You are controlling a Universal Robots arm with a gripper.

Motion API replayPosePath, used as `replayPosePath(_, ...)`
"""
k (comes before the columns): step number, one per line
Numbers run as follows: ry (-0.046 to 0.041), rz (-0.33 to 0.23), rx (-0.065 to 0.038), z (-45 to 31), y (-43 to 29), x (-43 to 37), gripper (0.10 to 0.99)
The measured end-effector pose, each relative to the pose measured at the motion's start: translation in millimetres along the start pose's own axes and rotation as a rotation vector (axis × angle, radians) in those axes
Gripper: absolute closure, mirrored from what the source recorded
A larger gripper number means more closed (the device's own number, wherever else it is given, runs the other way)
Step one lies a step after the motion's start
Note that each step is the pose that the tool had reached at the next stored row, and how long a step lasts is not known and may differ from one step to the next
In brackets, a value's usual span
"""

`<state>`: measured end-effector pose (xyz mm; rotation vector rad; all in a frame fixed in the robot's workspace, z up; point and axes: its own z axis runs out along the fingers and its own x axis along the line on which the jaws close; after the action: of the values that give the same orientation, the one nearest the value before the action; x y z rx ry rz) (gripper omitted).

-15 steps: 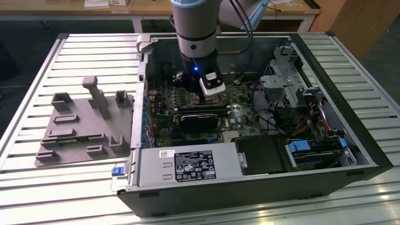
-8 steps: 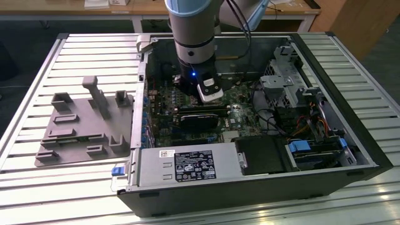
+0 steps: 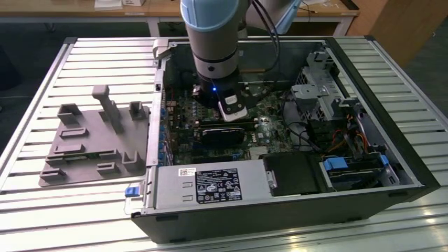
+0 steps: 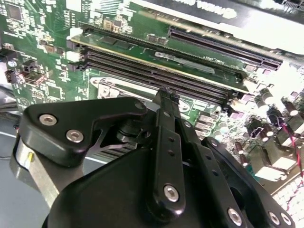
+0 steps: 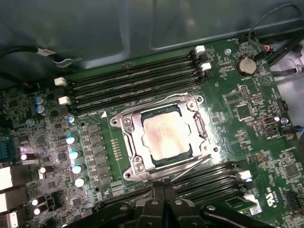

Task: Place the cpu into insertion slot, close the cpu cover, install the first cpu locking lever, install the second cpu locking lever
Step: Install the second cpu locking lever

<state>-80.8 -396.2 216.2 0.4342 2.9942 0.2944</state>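
One cpu (image 5: 164,137), seated under one cpu cover (image 5: 134,142). One motherboard (image 5: 247,114). Two banks of long black memory slots (image 5: 133,78) flanking the socket. One coin battery (image 5: 246,66). One computer case (image 3: 294,210). One grey fixture (image 3: 91,144).

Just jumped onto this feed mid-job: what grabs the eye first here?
In the first wrist view, the pale cpu sits in the insertion slot with the cpu cover closed around it. In the exterior view, the arm reaches down into the open computer case, beside a grey fixture.
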Motion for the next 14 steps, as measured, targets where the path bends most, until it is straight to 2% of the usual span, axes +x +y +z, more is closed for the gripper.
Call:
replayPosePath(2,0.0032,0.001,-0.011,0.7,-3.3,1.5,0.98)
replayPosePath(7,0.0074,0.003,-0.026,4.3,-9.2,7.6,0.98)
replayPosePath(11,0.0138,0.006,-0.049,6.8,-11.9,11.2,0.98)
replayPosePath(14,0.0171,0.006,-0.06,10.1,-13.5,12.5,0.98)
